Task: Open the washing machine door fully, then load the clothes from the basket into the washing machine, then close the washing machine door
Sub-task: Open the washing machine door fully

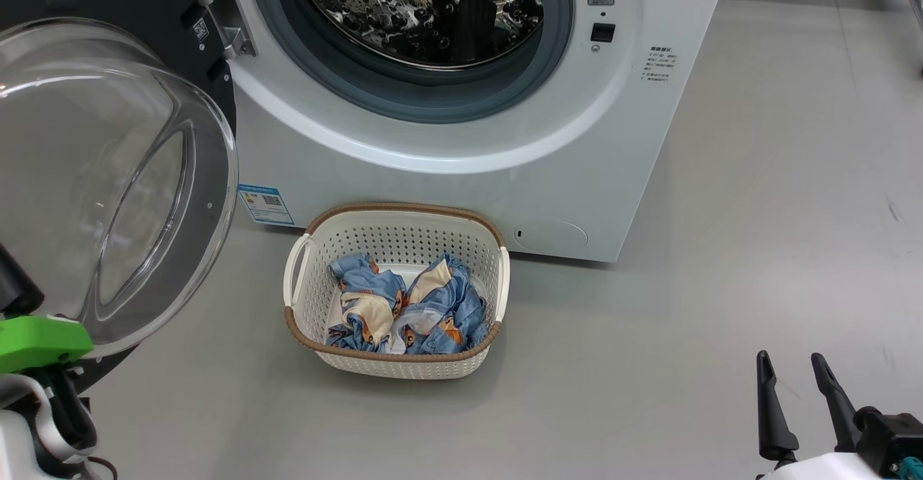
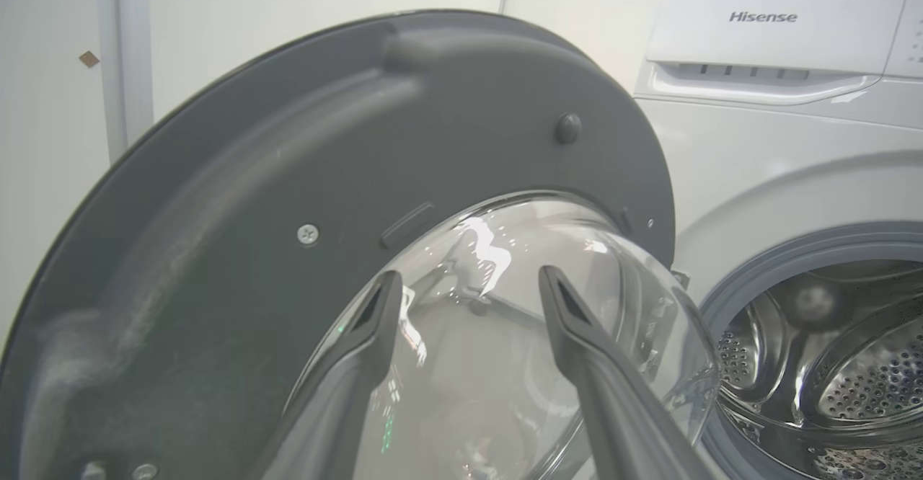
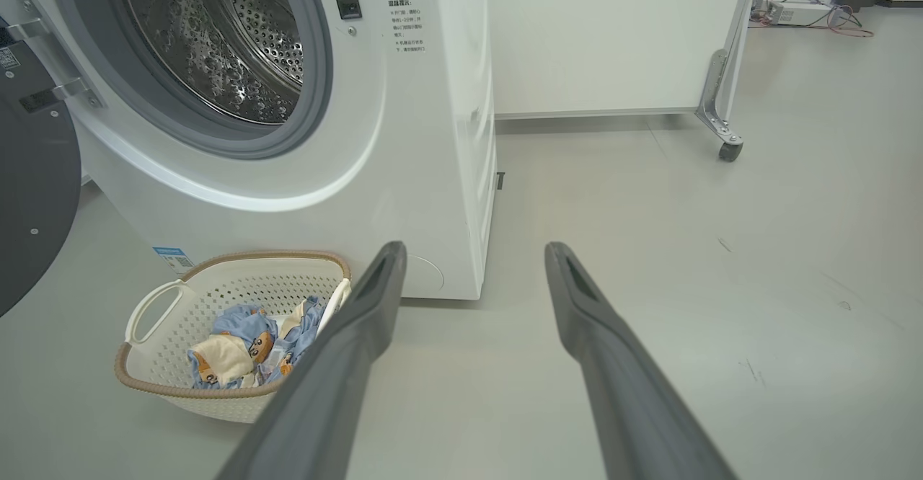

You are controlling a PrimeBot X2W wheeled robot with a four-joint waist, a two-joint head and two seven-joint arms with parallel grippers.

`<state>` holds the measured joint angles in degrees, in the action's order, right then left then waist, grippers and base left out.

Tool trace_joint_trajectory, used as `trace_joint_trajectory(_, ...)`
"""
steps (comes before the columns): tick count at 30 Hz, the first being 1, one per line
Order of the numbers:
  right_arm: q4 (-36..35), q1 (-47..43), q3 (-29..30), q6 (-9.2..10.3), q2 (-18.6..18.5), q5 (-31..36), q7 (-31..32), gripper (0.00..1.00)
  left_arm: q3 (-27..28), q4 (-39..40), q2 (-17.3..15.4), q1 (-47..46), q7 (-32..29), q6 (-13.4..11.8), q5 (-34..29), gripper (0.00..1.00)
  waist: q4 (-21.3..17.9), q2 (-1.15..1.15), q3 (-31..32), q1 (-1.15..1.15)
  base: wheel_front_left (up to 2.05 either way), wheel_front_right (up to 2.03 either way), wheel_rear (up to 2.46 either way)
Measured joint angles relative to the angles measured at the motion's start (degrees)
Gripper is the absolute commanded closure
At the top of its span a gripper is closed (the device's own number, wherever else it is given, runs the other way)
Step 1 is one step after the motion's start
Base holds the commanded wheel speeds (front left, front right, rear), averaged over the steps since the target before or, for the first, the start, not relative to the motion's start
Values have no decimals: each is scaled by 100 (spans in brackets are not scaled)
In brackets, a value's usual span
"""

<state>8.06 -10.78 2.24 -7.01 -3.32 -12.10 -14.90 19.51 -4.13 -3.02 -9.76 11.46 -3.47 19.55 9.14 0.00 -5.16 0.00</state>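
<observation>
Grey scuffed floor (image 1: 721, 249) is carrying basket (image 1: 404, 238) at centre, just before washer (image 1: 461, 177). Door (image 1: 108, 177) is standing open, left. Left gripper (image 2: 470, 276), right gripper (image 1: 791, 357): fingers are standing apart, empty.

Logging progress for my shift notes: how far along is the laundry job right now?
Done: the washing machine door stands swung wide, the drum bare where visible. In hand: the left gripper, open, points at the door's inner glass. The right gripper is open and empty. Left: the clothes lie in the basket, so loading and closing remain.
</observation>
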Motion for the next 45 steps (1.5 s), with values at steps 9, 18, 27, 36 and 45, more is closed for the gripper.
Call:
trace_joint_trajectory(9,8,6,-254,0,8,2,0,0,-788,638,38,580,-147,460,-46,0,-191,0,159,0,0,0,0)
trace_joint_trajectory(18,-135,96,-523,0,-46,115,0,0,-1201,694,51,1636,-253,705,-27,0,-742,0,269,0,0,0,0)
trace_joint_trajectory(27,-318,138,-665,-1,-88,166,0,0,-1234,464,47,2313,-43,705,7,0,-1331,0,279,0,0,0,0)
trace_joint_trajectory(36,-428,170,-380,0,-180,198,0,0,-1490,256,44,2610,116,748,-58,0,-1730,0,263,0,0,0,0)
trace_joint_trajectory(45,-481,88,-230,0,-224,258,0,0,-1590,182,43,2623,181,708,-151,0,-1505,0,254,0,0,0,0)
